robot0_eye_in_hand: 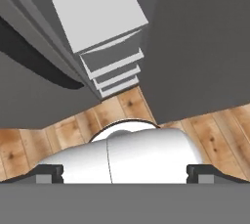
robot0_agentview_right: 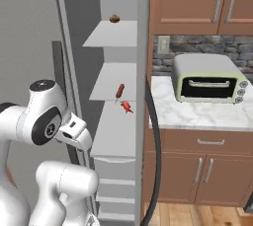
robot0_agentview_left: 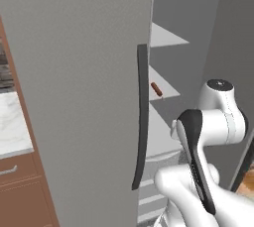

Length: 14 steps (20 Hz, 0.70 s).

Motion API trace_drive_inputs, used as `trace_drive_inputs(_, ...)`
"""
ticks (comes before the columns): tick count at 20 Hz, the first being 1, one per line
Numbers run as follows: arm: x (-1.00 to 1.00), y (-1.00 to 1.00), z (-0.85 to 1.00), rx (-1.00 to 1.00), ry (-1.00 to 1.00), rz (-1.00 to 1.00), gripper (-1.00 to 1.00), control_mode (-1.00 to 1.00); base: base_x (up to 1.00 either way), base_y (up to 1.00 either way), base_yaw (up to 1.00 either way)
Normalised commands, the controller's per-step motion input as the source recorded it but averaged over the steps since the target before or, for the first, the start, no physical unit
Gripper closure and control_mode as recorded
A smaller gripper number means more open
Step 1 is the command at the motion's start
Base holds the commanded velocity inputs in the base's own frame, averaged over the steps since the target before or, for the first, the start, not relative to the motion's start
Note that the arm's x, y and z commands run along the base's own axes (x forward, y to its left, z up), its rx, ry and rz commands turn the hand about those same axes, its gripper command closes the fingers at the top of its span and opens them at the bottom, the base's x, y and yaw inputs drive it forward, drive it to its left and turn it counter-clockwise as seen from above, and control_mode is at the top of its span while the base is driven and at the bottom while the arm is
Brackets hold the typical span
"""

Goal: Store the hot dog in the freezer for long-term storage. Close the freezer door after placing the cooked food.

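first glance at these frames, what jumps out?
The freezer stands open, its door swung out edge-on, and the hot dog lies on a middle white shelf above a small red thing. A dark-brown lump sits on the top shelf. To the right, a toaster oven sits on the marble counter.

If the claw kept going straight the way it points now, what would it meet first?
Probably the wooden floor in front of the freezer: the hand view looks down past the white drawers at the planks. The robot's own white body sits low in that line, and depth is unclear.
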Motion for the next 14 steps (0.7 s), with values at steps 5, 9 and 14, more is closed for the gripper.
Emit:
trace_drive_inputs(5, 0.00, 0.00, 0.00, 0.00, 0.00, 0.00, -1.00, 1.00, -0.81, -0.16, 0.03)
trace_drive_inputs(9, 0.00, 0.00, 0.00, 0.00, 0.00, 0.00, -1.00, 1.00, -0.42, -0.10, 0.12)
trace_drive_inputs(14, 0.00, 0.00, 0.00, 0.00, 0.00, 0.00, -1.00, 1.00, -0.36, -0.05, 0.31)
